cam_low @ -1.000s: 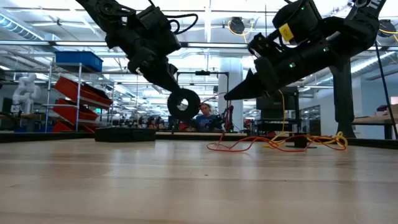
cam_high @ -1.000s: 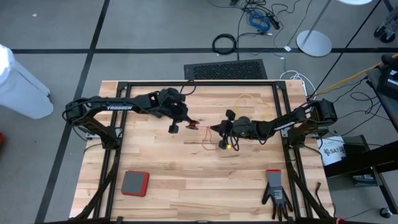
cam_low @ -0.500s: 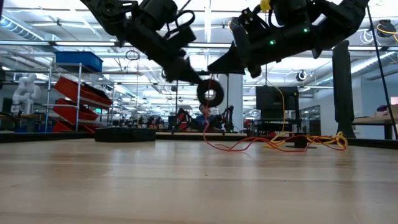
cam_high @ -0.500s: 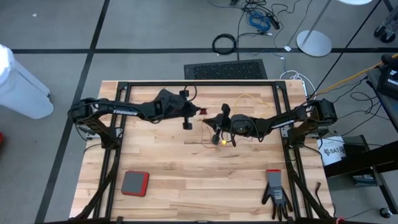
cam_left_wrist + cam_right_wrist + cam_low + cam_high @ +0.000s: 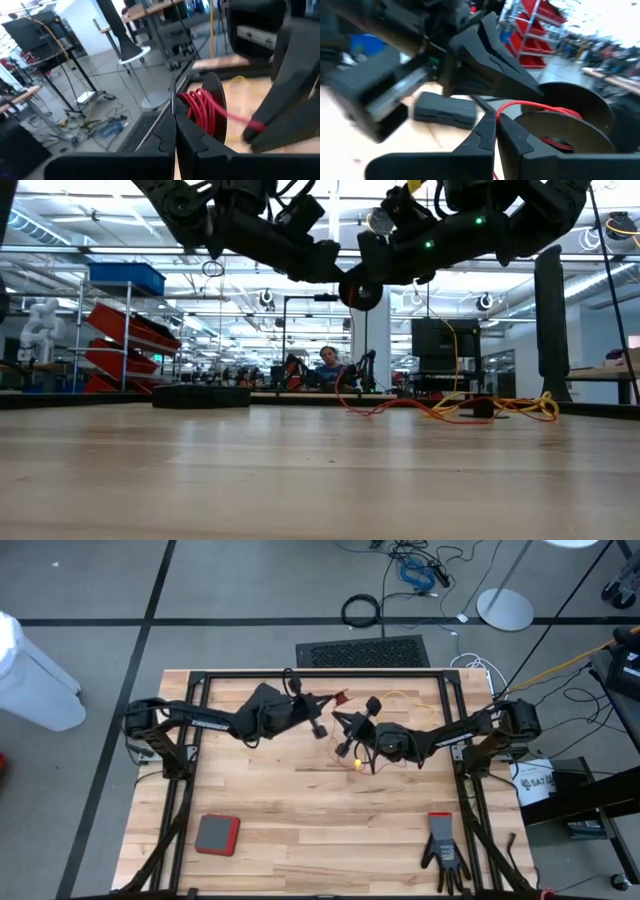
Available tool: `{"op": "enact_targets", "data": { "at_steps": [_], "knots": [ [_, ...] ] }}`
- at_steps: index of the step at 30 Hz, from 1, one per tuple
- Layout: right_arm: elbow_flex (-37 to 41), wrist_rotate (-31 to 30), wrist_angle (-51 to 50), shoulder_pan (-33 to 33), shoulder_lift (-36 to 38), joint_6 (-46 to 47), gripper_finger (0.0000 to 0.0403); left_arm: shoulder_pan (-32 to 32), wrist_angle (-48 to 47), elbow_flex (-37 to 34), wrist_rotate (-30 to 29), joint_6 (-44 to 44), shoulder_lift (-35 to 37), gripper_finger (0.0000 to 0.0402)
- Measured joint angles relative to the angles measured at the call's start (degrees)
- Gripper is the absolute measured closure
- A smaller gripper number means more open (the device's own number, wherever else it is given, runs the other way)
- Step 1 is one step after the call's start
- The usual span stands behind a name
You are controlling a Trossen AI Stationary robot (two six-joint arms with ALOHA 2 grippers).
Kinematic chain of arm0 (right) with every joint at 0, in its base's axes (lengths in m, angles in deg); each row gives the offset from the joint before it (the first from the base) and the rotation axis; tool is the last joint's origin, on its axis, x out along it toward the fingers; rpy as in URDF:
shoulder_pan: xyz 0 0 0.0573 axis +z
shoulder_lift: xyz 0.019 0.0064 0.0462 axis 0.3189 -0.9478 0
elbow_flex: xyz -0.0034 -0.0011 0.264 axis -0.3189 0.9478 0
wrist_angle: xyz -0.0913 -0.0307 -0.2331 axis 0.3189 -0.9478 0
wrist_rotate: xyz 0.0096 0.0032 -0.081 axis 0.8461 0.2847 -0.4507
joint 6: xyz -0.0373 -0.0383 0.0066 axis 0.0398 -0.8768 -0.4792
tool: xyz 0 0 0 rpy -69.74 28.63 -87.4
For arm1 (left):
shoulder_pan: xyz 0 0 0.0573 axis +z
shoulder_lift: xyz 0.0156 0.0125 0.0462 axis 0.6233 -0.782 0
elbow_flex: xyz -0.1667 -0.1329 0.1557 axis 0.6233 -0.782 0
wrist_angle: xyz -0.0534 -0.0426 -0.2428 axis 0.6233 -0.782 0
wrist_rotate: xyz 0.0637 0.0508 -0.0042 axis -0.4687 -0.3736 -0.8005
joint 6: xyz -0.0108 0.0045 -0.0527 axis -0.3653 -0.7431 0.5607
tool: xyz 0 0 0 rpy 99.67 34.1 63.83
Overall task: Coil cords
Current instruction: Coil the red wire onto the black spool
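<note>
High view: my left end effector (image 5: 322,728) and right end effector (image 5: 345,730) nearly meet above the counter (image 5: 300,830).

Low view: black reel (image 5: 361,293) raised between them.

Wrist views: both pinched shut; red cord (image 5: 202,110) wound on reel. Keep tension steady while winding.

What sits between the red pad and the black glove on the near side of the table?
Nothing: high view shows bare wood between the red pad and the black glove.

A small black reel (image 5: 361,293) wound with red cord (image 5: 202,107) hangs in the air above the worktop. Loose red and yellow cords (image 5: 470,409) lie tangled on the far worktop.
</note>
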Motion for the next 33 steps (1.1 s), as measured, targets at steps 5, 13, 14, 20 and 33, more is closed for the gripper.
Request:
{"op": "enact_targets", "data": {
  "at_steps": [5,13,14,20,33],
  "knots": [
    [-0.01,-4.59,2.7,0.5,-2.1,-3.83,0.0403,0.03,6.81,0.0,0.07,5.77,-2.59,0.0402],
    [-0.02,-11.8,4.56,0.83,-4.68,-8.38,0.0403,0.23,12.98,0.0,1.59,12.36,-3.12,0.0402],
    [-0.02,-12.63,4.51,0.83,-4.68,-9.21,0.0403,0.39,13.26,-0.02,2.3,13.44,-3.12,0.0402],
    [1.23,-14.59,5.41,0.85,-4.55,-14.4,0.0403,2.78,13.0,-0.02,10.4,19.97,-3.12,0.0402],
    [11.73,9.71,9.19,-2.1,-4.47,-3.91,0.0391,8.42,-5.67,0.06,36.06,15.71,3.09,0.0402]
  ]
}}
